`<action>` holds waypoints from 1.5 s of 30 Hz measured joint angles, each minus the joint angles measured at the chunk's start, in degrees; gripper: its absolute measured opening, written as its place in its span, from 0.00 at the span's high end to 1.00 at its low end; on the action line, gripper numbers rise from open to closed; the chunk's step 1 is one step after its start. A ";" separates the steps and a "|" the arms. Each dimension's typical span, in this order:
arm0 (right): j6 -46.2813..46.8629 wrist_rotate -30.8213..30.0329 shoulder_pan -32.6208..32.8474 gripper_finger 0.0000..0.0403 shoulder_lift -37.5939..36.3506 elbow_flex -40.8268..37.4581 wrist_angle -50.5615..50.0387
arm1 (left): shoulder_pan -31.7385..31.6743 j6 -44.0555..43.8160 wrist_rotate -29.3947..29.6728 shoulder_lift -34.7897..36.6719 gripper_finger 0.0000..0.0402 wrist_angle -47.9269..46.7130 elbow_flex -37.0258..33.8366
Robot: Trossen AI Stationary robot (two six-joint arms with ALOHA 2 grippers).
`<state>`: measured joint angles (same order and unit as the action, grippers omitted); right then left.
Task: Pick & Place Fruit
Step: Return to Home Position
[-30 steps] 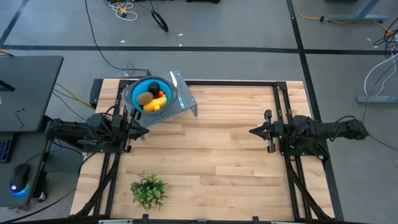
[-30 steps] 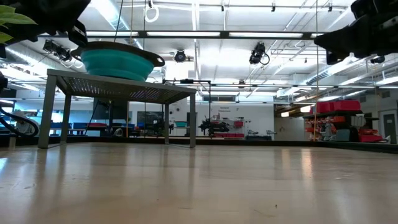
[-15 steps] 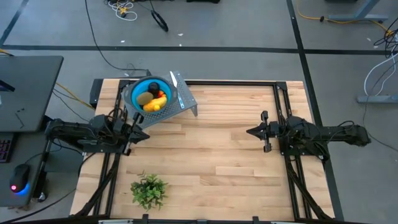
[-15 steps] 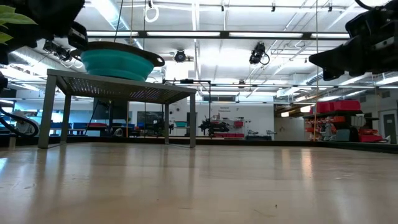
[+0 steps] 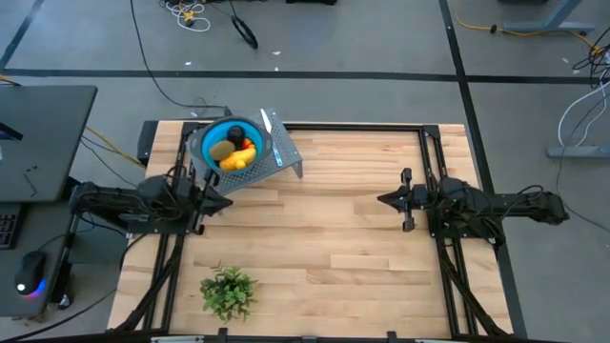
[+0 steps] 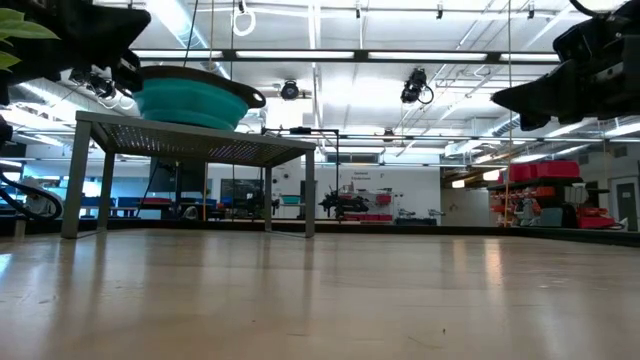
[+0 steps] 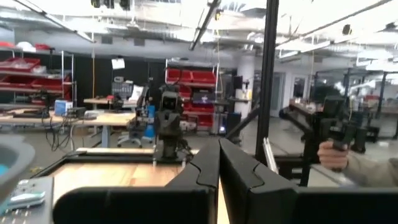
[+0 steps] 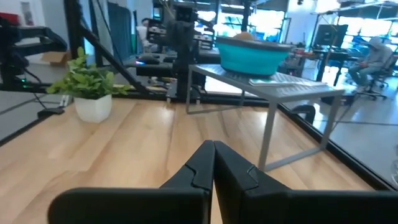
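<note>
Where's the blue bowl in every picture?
High view: blue bowl, at the table's upper-left corner, fruit inside.
Low view: upper left, on the grey shelf.
Left wrist view: partly in it, cut off at the left edge.
Right wrist view: ahead, atop the grey shelf.
Shared landmark: the grey shelf under it.

Bright, even overhead light; soft shadows.
</note>
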<state>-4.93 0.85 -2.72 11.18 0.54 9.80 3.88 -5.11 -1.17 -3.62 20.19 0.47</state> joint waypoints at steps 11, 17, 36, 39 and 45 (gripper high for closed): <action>0.59 -0.31 0.00 0.96 0.00 0.02 -0.94 | 0.00 4.24 -1.29 0.00 0.96 -5.75 -0.02; 0.61 -0.31 0.00 0.96 0.00 0.02 -0.94 | -0.02 4.02 -0.68 0.00 0.92 -5.75 -0.02; 0.61 -0.29 0.00 0.96 0.00 0.02 -0.96 | 0.00 2.67 3.44 0.00 0.91 -5.71 -0.07; 0.61 -0.29 0.00 0.96 0.00 0.02 -0.96 | -0.02 2.49 3.74 0.00 0.91 -6.66 -0.07; 0.61 -0.29 0.00 0.96 0.00 0.02 -0.96 | -0.02 3.25 3.06 0.00 0.91 -6.47 -0.07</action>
<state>-4.32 0.56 -2.72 11.18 0.56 8.84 3.86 -1.85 1.89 -3.62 13.72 0.40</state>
